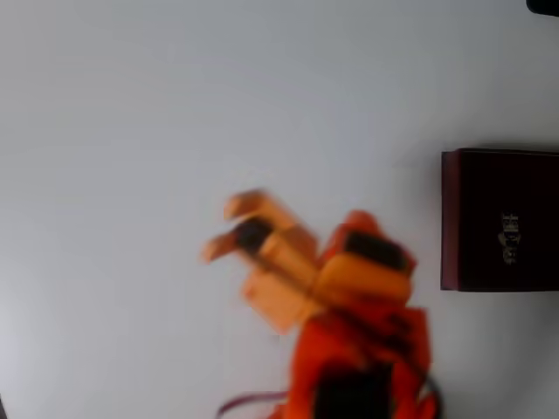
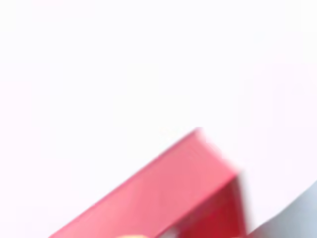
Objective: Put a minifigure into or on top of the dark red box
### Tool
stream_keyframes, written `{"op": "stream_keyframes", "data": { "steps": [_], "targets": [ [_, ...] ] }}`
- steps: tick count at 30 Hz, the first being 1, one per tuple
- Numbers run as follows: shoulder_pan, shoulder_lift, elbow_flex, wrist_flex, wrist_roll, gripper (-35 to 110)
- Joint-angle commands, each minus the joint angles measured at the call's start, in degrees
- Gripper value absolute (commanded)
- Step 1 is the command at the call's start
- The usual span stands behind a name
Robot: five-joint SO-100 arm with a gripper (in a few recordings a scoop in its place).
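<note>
The dark red box sits at the right edge of the overhead view, its nearly black inside facing up. A tiny whitish minifigure lies on that dark surface near the middle. My orange gripper is well left of the box, blurred, fingers pointing left and open with nothing between them. In the wrist view a blurred red wall of the box crosses the lower part of the picture over a bright white table.
The white table stretches bare to the left and back of the overhead view. The orange arm comes in from the bottom edge, with a thin dark cable beside it.
</note>
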Motion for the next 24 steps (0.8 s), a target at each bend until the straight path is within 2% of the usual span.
{"op": "stream_keyframes", "data": {
  "steps": [1,3,8,13,16,24],
  "targets": [
    [-18.28,36.74,21.71,-5.19,0.09,3],
    [-27.33,45.62,27.42,-2.81,1.85,3],
    [-46.14,44.56,36.04,-0.79,2.55,1],
    [-62.58,53.17,47.37,-1.85,4.48,0],
    [-69.26,62.31,54.23,-1.85,2.46,0],
    [-80.42,62.31,64.25,-5.80,2.20,0]
  ]
}}
